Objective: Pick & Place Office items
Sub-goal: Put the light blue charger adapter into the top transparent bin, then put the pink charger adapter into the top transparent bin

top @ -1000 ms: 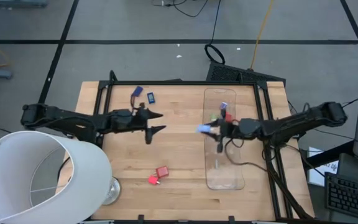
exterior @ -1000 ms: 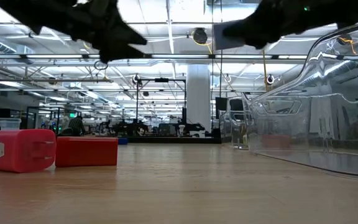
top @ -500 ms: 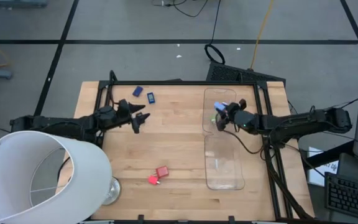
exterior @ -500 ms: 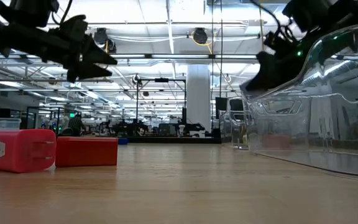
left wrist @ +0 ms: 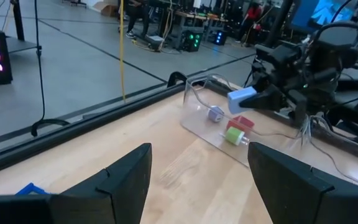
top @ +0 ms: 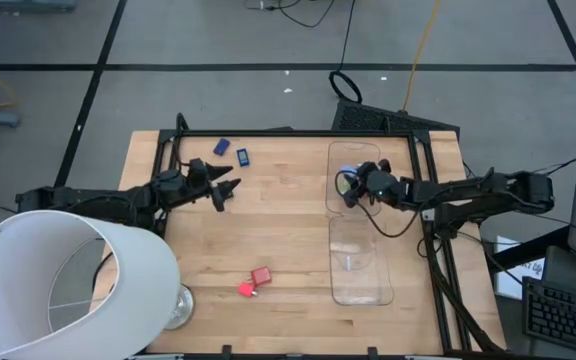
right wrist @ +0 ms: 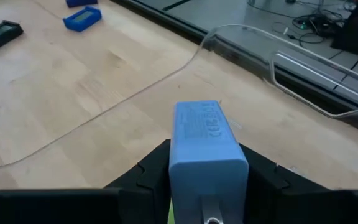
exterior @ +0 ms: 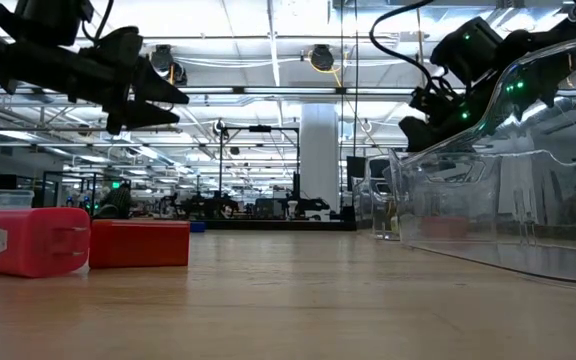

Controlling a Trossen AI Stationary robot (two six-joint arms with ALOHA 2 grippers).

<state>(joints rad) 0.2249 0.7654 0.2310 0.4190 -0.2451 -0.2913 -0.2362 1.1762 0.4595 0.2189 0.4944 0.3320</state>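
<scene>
**Three pieces in the tray, a fourth held above it, five still out on the bench**

At about 8 o'clock a big white lampshade overhangs the bench corner and eats the room there. Just beside it, the left end effector hangs by a small black piece at roughly 10 o'clock, its jaws spread and holding nothing. Up past it, near the 11 o'clock edge, lie a dark navy piece and a blue piece, close to the black frame rail, so a reach for them has little margin on the far side. Down at 6 to 7 o'clock two red pieces sit touching each other, with plenty of open wood around them. None of these five has been put away yet, as I judge it.

Moving right, the clear tray runs along the 3 o'clock side. In the left wrist view, a pale purple piece, a red piece and a green piece already rest in its far end; the near half looks bare. The right end effector hovers over that far end, clenched on a light blue block, not yet dropped. The tray's raised walls and the pieces already inside crowd that end; the middle of the bench stays wide open for travel.
</scene>
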